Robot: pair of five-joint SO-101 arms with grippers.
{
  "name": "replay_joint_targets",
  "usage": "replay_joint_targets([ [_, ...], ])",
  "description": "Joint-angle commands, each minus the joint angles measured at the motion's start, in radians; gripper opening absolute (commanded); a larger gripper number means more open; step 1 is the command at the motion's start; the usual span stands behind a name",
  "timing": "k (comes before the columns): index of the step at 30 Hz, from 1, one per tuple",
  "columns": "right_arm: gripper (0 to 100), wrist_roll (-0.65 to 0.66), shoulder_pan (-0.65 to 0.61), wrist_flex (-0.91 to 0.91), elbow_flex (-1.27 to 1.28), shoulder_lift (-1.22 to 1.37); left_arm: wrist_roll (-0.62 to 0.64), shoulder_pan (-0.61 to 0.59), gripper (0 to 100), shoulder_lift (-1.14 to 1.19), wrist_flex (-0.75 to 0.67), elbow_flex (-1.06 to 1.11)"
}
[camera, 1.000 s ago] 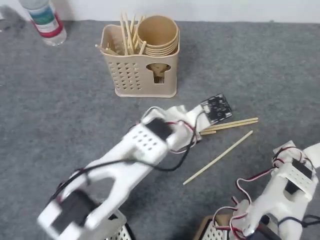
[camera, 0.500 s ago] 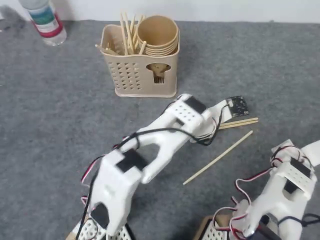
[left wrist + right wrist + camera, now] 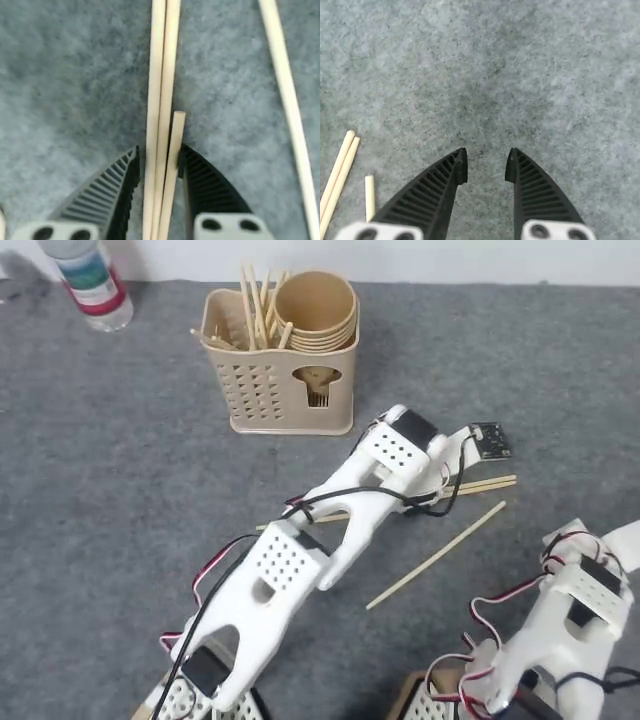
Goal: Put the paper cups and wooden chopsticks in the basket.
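The beige basket (image 3: pixel 262 390) stands at the back, holding a stack of paper cups (image 3: pixel 316 308) and several wooden chopsticks (image 3: pixel 256 302). More chopsticks lie on the grey carpet: a pair (image 3: pixel 488 484) to the right and a single one (image 3: pixel 436 555) nearer the front. My left arm (image 3: pixel 395 455) stretches over the pair. In the left wrist view my left gripper (image 3: pixel 158 161) is open, its fingers either side of three chopsticks (image 3: pixel 159 80) lying flat; the single one (image 3: pixel 285 90) lies beside them. My right gripper (image 3: pixel 486 160) is open over bare carpet, chopstick ends (image 3: pixel 340 170) off to one side.
A plastic bottle (image 3: pixel 90 275) stands at the back left corner. Another chopstick (image 3: pixel 275 525) lies partly under the left arm. The right arm (image 3: pixel 570 630) sits folded at the front right. Carpet to the left of the basket is open.
The left arm has come down, lowering its gripper to the pair of chopsticks. The right arm has kept still.
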Motion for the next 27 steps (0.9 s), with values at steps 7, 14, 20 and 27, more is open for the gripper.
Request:
replay_joint_targets([
  [7,14.0,-0.008,-0.031,-0.005,-0.049,-0.035,-0.005,0.048,1,0.037,0.083,-0.107],
  [14,14.0,-0.008,-0.030,-0.007,-0.049,-0.035,0.012,0.069,1,-0.071,0.084,-0.056],
  [20,14.0,-0.008,-0.028,-0.007,-0.049,-0.035,0.031,0.072,1,-0.408,0.084,0.168],
  [27,14.0,-0.008,-0.027,-0.007,-0.049,-0.035,0.031,0.051,1,-0.961,0.083,0.466],
])
